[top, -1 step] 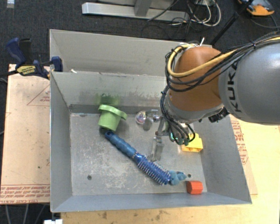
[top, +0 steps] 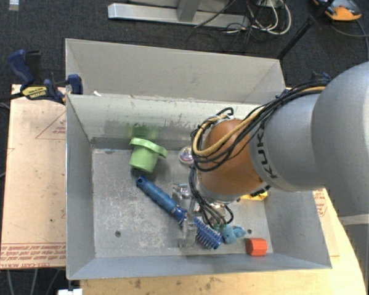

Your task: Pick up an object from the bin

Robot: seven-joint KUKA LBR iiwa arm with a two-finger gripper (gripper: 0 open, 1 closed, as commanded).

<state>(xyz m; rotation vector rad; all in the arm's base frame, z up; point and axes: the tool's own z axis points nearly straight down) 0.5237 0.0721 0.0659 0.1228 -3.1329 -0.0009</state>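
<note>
The grey arm comes in from the right and bends down into the bin, covering much of the bin's right half. Its wrist wears a rounded orange cover, and black and yellow cables loop over the top of it. Below the cover the gripper hangs low near the front wall, a little right of the middle of the floor. It is directly over a blue brush. The brush is the longest loose thing here and lies slantwise. Its handle starts near the middle of the floor, runs down to the right under the gripper, and ends in a dark blue bristle head close to the front wall. The wrist and cables crowd the spot, so I cannot tell whether the gripper is apart, together or clamped on the brush. A green cup with a flared rim lies tilted toward the back wall, left of the middle and well apart from the gripper. A light blue piece lies just beside the brush's bristles on their right. A small orange block rests near it at the front right. A small clear thing sits by the back wall at the edge of the orange cover, and a bit of something yellow peeks out from under the arm on the right.
</note>
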